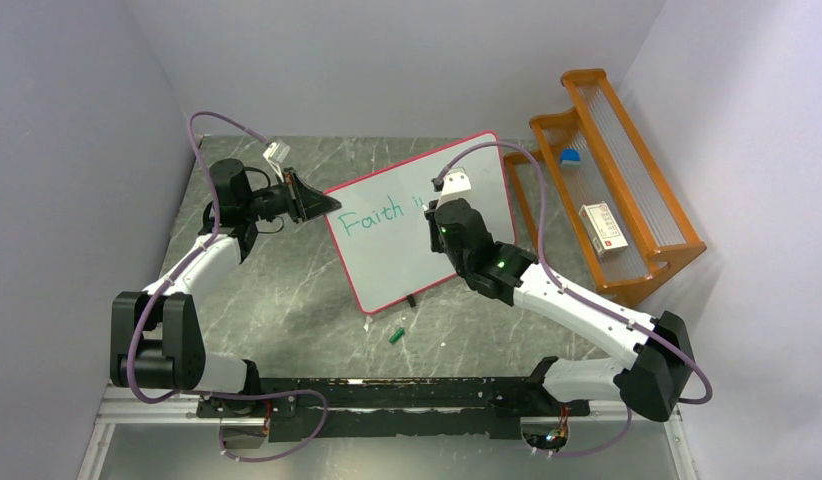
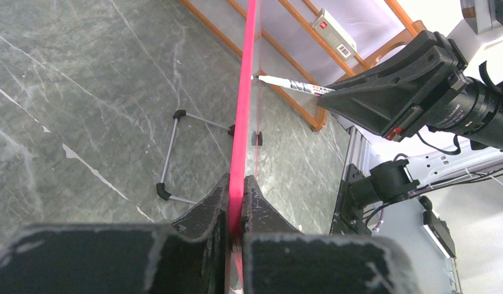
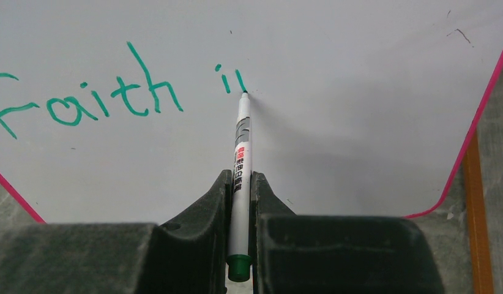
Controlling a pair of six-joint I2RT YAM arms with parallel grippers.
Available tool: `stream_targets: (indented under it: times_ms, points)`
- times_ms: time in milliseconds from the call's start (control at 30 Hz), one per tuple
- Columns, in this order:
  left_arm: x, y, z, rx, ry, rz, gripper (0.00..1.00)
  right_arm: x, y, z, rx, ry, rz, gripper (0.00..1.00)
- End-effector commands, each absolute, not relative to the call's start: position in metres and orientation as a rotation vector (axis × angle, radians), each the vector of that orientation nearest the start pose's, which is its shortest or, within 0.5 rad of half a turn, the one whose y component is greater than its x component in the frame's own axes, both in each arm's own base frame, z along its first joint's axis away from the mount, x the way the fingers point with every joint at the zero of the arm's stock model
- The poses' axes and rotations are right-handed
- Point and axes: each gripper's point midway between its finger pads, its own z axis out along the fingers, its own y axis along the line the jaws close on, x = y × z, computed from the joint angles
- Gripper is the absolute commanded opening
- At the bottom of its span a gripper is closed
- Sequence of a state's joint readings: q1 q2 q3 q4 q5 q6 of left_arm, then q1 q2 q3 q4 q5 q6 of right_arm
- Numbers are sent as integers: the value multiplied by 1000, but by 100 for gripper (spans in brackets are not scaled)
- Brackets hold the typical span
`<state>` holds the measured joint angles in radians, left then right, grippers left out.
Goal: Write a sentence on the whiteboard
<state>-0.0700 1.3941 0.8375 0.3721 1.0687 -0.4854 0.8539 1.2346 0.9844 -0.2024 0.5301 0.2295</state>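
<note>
The overhead camera shows me the whiteboard (image 1: pixel 392 262) standing tilted at mid-frame on the grey table (image 1: pixel 287 290), with its pink edge running from centre-left up toward the upper right. The sentence (image 1: pixel 372 221) reads "Faith i" in green across the board's upper left part. My left gripper (image 1: pixel 329 204) meets the board's left corner. My right gripper (image 1: pixel 434 218) hangs over the face just right of the last letter. A small green cap (image 1: pixel 396 334) lies on the table below the board's lower corner. An orange rack (image 1: pixel 612 200) sits at the right of the frame, right beside the board.

On the left wrist camera the board is edge-on, a pink line climbing the middle of the frame. My fingers are clenched on that frame at bottom centre. In the upper right, the other arm brings a marker (image 2: pixel 295 86) in, and its tip touches the board's face.

The right wrist camera has the fingers clamped on the marker's barrel at bottom centre. The nib rests on the board at the foot of a short stroke just after the "i". I take that stroke for the first leg of the next letter.

I judge that I am in the middle of writing the second word, with most of the sentence left to write. The next move calls for carrying the nib up and over into the letter's arch with light, even pressure. Meanwhile the left arm must hold the board steady so it neither tips nor slides under the push.
</note>
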Motion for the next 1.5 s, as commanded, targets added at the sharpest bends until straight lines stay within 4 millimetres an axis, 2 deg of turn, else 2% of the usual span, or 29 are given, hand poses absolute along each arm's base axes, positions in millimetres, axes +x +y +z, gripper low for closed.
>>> stream_targets:
  times_ms: [0,500,967,1467]
  points:
    - [327,-194,207,457,1874,-1342,5,307,226,220,-267,1946,177,0]
    - [327,-194,207,458,1875,-1343,5,318,235,239,-261,1888,194,0]
    - [327,-194,206,456,1878,-1345,5,323,236,248,-253,1865,193,0]
    - [327,-194,206,458,1877,-1345,5,327,224,243,-220,1877,144,0]
